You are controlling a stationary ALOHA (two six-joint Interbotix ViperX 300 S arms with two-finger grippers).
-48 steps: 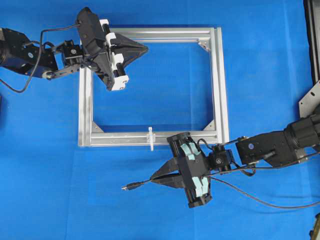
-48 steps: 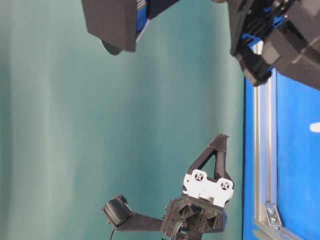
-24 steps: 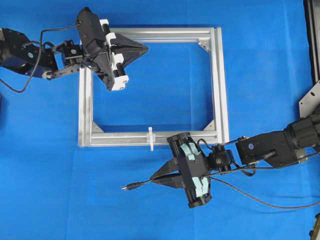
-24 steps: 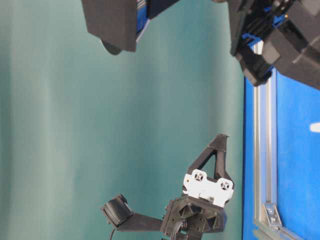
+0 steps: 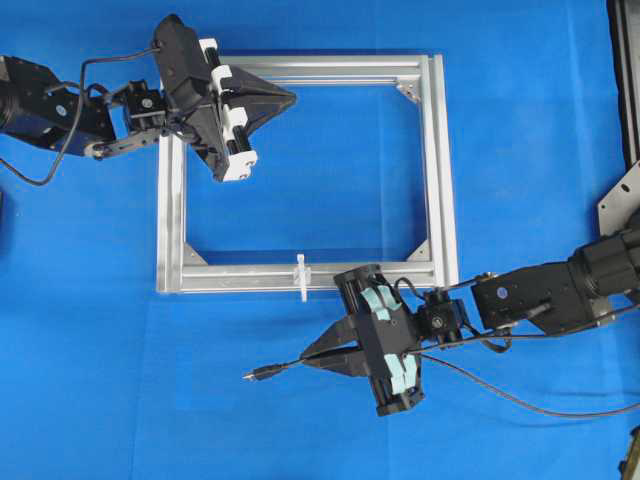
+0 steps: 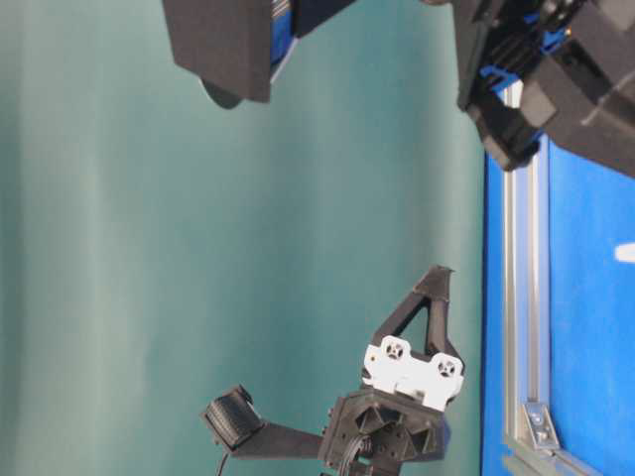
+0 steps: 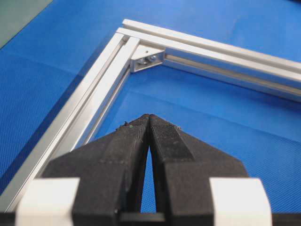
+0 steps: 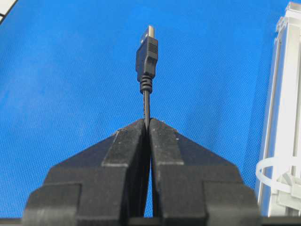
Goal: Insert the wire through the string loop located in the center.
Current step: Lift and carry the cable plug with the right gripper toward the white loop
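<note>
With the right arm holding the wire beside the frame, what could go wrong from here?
1. The right gripper pinches the wire well behind its plug, so the free end may sag or flex and miss the small white loop.
2. The loop sits on the frame rail; the plug could hit the rail instead.
3. The left gripper is shut, far from the loop, so nothing steadies it.
</note>
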